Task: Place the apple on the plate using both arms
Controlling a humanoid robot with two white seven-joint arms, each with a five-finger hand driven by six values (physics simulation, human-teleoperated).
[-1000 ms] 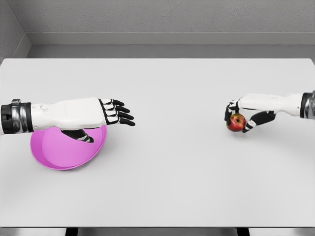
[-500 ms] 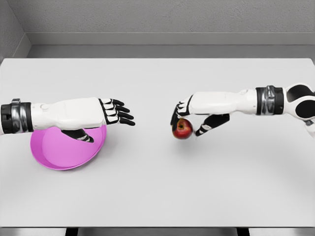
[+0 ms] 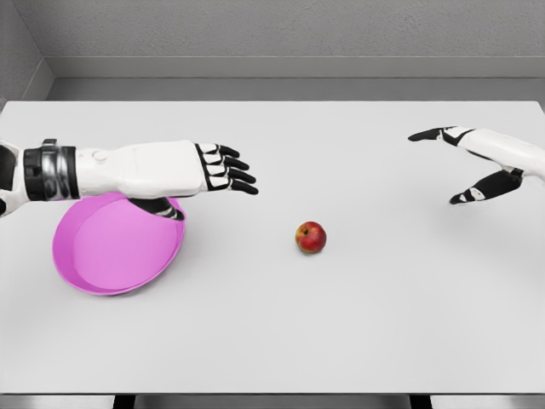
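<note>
A red apple [image 3: 311, 237] rests on the white table [image 3: 341, 324] near its middle, with nothing touching it. The pink plate [image 3: 115, 247] lies at the left. My left hand [image 3: 228, 173] hovers over the plate's far right rim, fingers spread and pointing right, holding nothing, roughly a hand's length left of the apple. My right hand [image 3: 456, 166] is at the far right, well away from the apple, fingers spread wide and holding nothing.
The table's front edge [image 3: 272, 394] runs along the bottom. A grey wall stands behind the far edge.
My right hand carried the apple leftward to the table's middle, let it go and pulled back to the right. My left hand moved up and slightly right over the plate's rim.
</note>
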